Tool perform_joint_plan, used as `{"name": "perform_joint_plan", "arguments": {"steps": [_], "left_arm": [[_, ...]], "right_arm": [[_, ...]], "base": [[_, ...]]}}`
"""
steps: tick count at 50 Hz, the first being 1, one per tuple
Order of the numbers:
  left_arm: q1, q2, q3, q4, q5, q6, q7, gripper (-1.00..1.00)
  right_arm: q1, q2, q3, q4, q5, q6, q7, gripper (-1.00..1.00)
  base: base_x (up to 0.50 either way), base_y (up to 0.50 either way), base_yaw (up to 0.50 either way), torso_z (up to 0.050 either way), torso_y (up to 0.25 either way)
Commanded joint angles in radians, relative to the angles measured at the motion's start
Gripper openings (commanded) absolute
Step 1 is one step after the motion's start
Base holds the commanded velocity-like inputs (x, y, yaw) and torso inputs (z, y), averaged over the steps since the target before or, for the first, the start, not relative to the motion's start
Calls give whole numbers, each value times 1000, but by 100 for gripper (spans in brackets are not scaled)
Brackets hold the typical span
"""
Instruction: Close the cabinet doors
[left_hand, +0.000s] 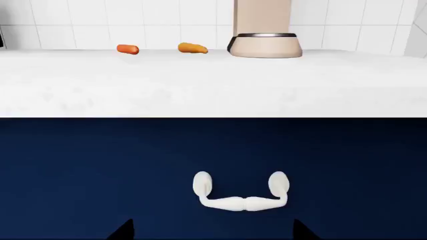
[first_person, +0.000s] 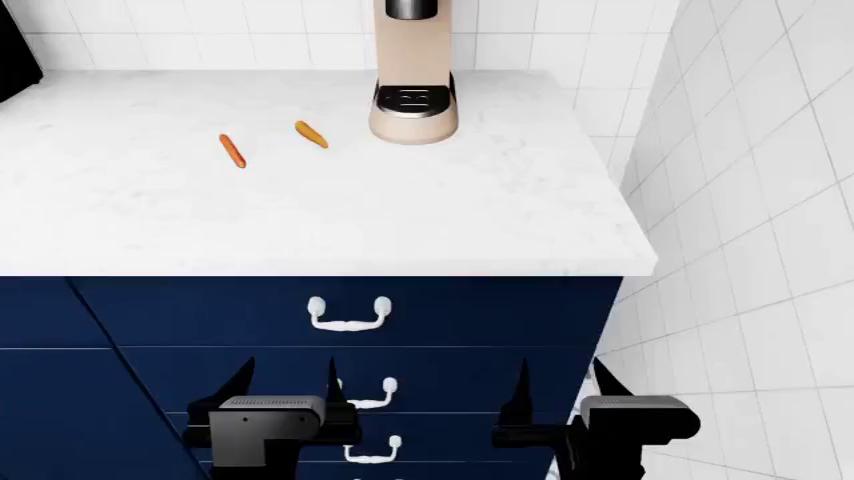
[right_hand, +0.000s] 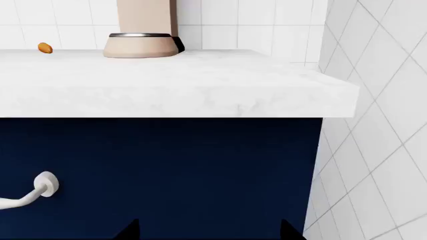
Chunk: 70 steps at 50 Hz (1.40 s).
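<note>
Both arms sit low in front of the dark blue cabinet (first_person: 441, 330), side by side and level. The left gripper (first_person: 284, 378) has its two black fingers spread apart, holding nothing. The right gripper (first_person: 558, 378) is spread the same way and holds nothing too. Both point at the drawer fronts but do not touch them.

Only the tips of the fingers show in the wrist views, as small black points at the edge. The arms behind the grippers are cut off in the head view.

The head view shows three white handles in a column; the top handle (first_person: 350, 313) is whole, and the lower ones are partly hidden by the left gripper. The left wrist view shows that top handle head on. The right wrist view shows only one end of it.

Above is the white counter (first_person: 400, 200). Farther back lie two small orange carrots (first_person: 234, 150) and a tan coffee machine (first_person: 414, 100) by the tiled wall (first_person: 747, 200). The right wrist view shows just one carrot.
</note>
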Motion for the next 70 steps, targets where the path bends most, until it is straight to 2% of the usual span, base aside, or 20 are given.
{"name": "perform_joint_plan", "arguments": {"steps": [1,10,12,14,15,18,20,21,24,25,27,28,30,32,35,37,38,40,56,70], "left_arm": [[-1,-15,19,-2,-15,-2,-19,100],[-4,-42,51,-4,-44,-3,-53,100],[11,-55,53,84,-81,-118,-39,100],[22,-60,56,106,-89,-75,-33,100],[35,-49,8,256,-101,-16,-83,100],[10,-70,-71,706,-273,-319,-174,100],[-148,-108,-176,971,-477,-608,-282,100],[-210,-123,-221,1024,-557,-689,-329,100],[-496,-534,-176,1047,-1007,-519,-779,100],[-595,-595,-184,1046,-1157,-510,-929,100],[-668,-687,-144,1047,-1201,-431,-1142,100],[-639,-813,-6,1047,-1115,-297,-1143,100],[-560,-902,163,1047,-984,-132,-1158,100],[-577,-919,237,1045,-958,-106,-1164,100],[-720,-997,259,1043,-1008,-44,-1247,100],[-779,-1014,278,1046,-1027,-23,-1283,100],[-818,-1083,393,1047,-919,57,-1306,100],[-868,-1140,547,1047,-881,166,-1339,100],[-915,-1173,612,1037,-900,206,-1383,100],[-933,-1170,629,1001,-969,187,-1397,100]], "right_arm": [[-1,18,-27,-3,-5,3,25,100],[2,42,-45,-7,42,3,60,100],[-7,36,-40,-79,111,37,43,100],[-20,48,-53,-184,110,89,53,100],[-32,58,-56,-334,146,158,52,100],[11,87,-100,-784,87,430,110,100],[252,147,-148,-1047,87,720,167,100],[402,297,-229,-1047,237,726,317,100],[852,747,-679,-1047,687,414,767,100],[1002,897,-829,-1047,837,306,917,100],[1302,1138,-1129,-1047,913,116,1217,100],[1452,1180,-1279,-1047,874,27,1367,100],[1752,1225,-1579,-1047,790,-108,1516,100],[2052,1238,-1879,-1047,752,-199,1568,100],[2197,1243,-2268,-1047,751,-234,1570,100],[2214,1246,-2293,-1047,744,-244,1570,100],[2223,1248,-2308,-1047,734,-254,1570,100],[2240,1253,-2333,-1047,722,-272,1570,100],[2169,1336,-2290,-1047,699,-276,1569,100],[2029,1302,-2166,-1046,700,-206,1567,100]], "base": [[0,0,0,0,0],[0,0,0,0,0],[0,0,0,0,0],[0,0,0,0,0],[0,0,0,0,0],[0,0,0,0,0],[0,0,0,0,0],[0,0,0,0,0],[0,0,0,0,0],[0,0,0,0,0],[0,0,0,0,0],[0,0,0,0,0],[0,0,0,0,0],[0,0,0,0,0],[0,0,0,0,0],[0,0,0,0,0],[0,0,0,0,0],[0,0,0,0,0],[119,-249,0,0,0],[71,-117,0,0,0]]}}
